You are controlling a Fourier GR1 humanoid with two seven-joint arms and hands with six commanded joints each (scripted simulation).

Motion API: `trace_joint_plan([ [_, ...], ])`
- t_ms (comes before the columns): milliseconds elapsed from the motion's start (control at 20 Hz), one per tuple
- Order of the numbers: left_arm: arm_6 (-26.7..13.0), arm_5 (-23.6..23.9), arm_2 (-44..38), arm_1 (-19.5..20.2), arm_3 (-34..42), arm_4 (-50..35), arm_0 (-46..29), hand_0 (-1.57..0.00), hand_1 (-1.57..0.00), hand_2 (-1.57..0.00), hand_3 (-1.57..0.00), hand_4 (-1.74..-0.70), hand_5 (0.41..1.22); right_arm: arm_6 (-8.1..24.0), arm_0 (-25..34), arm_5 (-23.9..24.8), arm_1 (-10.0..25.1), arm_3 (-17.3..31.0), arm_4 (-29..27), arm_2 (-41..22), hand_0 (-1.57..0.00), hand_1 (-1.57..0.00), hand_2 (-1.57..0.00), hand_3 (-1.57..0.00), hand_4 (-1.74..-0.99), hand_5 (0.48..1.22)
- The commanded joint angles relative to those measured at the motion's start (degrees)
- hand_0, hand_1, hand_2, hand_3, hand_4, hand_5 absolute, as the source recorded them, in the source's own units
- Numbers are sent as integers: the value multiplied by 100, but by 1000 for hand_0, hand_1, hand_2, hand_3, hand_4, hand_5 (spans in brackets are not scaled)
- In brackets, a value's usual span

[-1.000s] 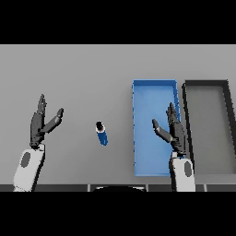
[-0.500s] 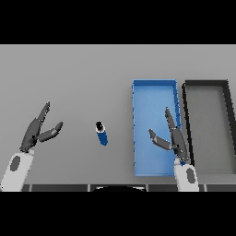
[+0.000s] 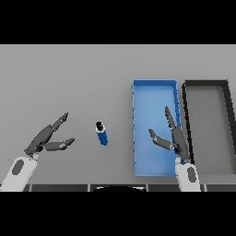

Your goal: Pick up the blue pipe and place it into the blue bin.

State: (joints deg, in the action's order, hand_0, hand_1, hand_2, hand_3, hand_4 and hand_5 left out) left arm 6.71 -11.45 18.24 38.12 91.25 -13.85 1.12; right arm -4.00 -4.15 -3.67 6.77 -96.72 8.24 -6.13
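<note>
**A:** Where was the pipe (image 3: 101, 133) at that point?

**B:** It lay on the table (image 3: 69, 78), a short blue cylinder with a dark end pointing away from the robot. It sat between the two hands, left of the blue bin (image 3: 154, 85) and apart from it. Nothing touched it.

**A:** And the hands?

**B:** The left hand (image 3: 45, 139) was low on the left side, near the pipe but clear of it, with bare table between its fingertips and the cylinder. Its fingers were straight and spread from the thumb, aimed toward the pipe. The right hand (image 3: 175, 138) hovered over the near right part of the bin, fingers straight and pointing away, thumb splayed out to the left. It held nothing.

**A:** So how much of the job was done?

**B:** None that I could see. The pipe was not grasped, not lifted, and the bin looked empty. Reaching, closing on the pipe, carrying it right and releasing it inside the walls all remained.

**A:** Which hand would you have expected to take it?

**B:** Judging by posture, the left looked set up for the reach. That is only my guess.

**A:** Anything else on the table?

**B:** A dark bin (image 3: 207, 85) stood just right of the blue one, side by side. It had no part in the task.
</note>
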Motion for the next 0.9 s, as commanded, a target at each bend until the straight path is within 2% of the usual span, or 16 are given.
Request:
trace_joint_plan([
  [0, -144, -69, 84, -3, 91, -30, 10, 1, 1, 1, 1, -1052, 513, -16, -15, 10, -10, -24, 21, -18, 1, 1, 1, 1, -1229, 606],
  [100, -289, -183, 280, -43, 256, 1, -10, 1, 1, 1, 1, -1076, 488, -94, -35, 7, -24, -47, 17, -29, 1, 1, 1, 1, -1239, 606],
  [350, -336, -218, 781, -442, 352, 375, 74, 1, 1, 1, 1, -1101, 447, -142, -93, -19, -18, -8, -8, -9, 1, 1, 1, 1, -1262, 617],
  [650, -472, -214, 1129, -1114, -179, 651, 465, 1, 1, 1, 1, -1117, 446, -38, -124, -32, 0, -90, -81, 45, 1, 1, 1, 1, -1275, 615],
  [850, -555, -273, 1232, -1595, -661, 651, 778, 1, 1, 1, 1, -1117, 448, -115, -267, -23, -63, -179, -81, 2, 1, 1, 1, 1, -1274, 605],
])
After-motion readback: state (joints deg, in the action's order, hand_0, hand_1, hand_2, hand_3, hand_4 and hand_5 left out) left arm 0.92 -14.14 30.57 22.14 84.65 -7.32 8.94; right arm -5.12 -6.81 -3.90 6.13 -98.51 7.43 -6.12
